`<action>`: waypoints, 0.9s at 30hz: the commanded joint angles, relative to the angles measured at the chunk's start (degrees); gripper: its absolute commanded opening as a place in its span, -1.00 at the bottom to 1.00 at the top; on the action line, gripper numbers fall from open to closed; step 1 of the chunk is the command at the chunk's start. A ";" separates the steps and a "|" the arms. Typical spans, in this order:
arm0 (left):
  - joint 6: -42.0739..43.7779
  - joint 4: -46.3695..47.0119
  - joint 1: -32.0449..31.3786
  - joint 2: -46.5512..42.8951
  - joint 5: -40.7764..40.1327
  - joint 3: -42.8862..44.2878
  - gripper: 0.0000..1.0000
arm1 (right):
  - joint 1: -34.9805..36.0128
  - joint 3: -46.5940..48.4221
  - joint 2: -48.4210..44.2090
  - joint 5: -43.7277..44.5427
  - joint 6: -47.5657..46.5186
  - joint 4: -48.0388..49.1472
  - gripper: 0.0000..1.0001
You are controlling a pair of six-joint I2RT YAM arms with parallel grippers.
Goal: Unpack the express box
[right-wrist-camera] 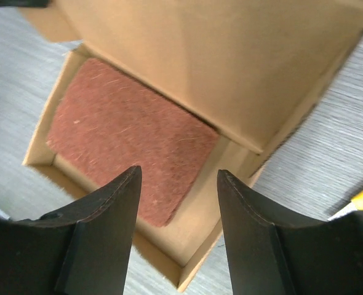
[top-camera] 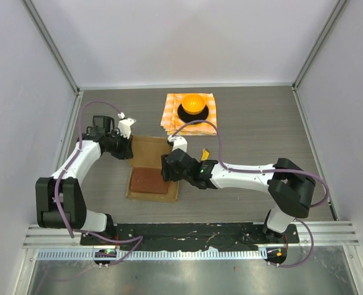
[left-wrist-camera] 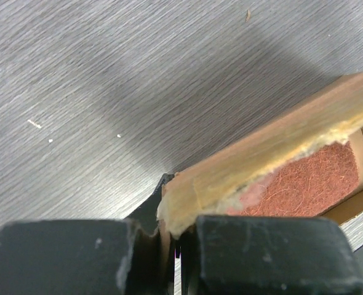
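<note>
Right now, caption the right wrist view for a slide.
Open right gripper above the reddish slab in the express box.

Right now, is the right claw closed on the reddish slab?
No, the right claw stands open over the slab, which lies flat in the box.

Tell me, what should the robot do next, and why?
Probably lower the right gripper onto the reddish slab. Its jaws stand open above it, the left gripper pinches the express box lid open, and the slab lies uncovered inside.
</note>
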 commanded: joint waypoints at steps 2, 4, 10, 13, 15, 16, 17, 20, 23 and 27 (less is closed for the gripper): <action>-2.72 0.82 0.29 -3.18 -2.98 -1.31 -1.00 | 0.69 4.95 3.23 8.18 6.50 -5.09 0.16; -3.60 1.09 0.29 -3.36 -2.81 -1.57 -1.00 | 0.69 6.10 4.11 6.62 8.08 -5.63 0.17; -5.45 3.37 0.29 -4.32 -2.64 -2.45 -1.00 | 1.57 9.35 7.01 3.53 12.48 -8.18 0.17; -6.07 3.99 0.29 -4.76 -2.20 -2.89 -1.00 | 1.66 9.97 7.36 2.91 13.88 -10.55 0.16; -6.24 4.25 0.29 -5.29 -1.41 -3.32 -1.00 | 1.66 11.02 8.50 1.95 13.89 -12.57 0.16; -6.24 4.34 0.29 -5.55 -1.14 -3.33 -1.00 | 1.66 11.63 9.20 1.42 14.06 -13.36 0.16; -6.24 4.34 0.20 -5.73 -1.05 -3.41 -1.00 | 1.66 12.25 9.91 0.89 14.15 -15.20 0.16; -6.24 4.34 0.29 -6.52 -0.26 -3.50 -1.00 | 1.66 14.27 13.16 -0.43 14.24 -18.29 0.16; -6.33 4.34 0.29 -6.96 0.70 -3.41 -1.00 | 1.66 13.05 14.66 -0.34 14.15 -18.90 0.16; -6.07 3.90 0.29 -7.05 1.41 -3.41 -1.00 | 1.66 11.29 15.80 0.62 13.80 -18.82 0.17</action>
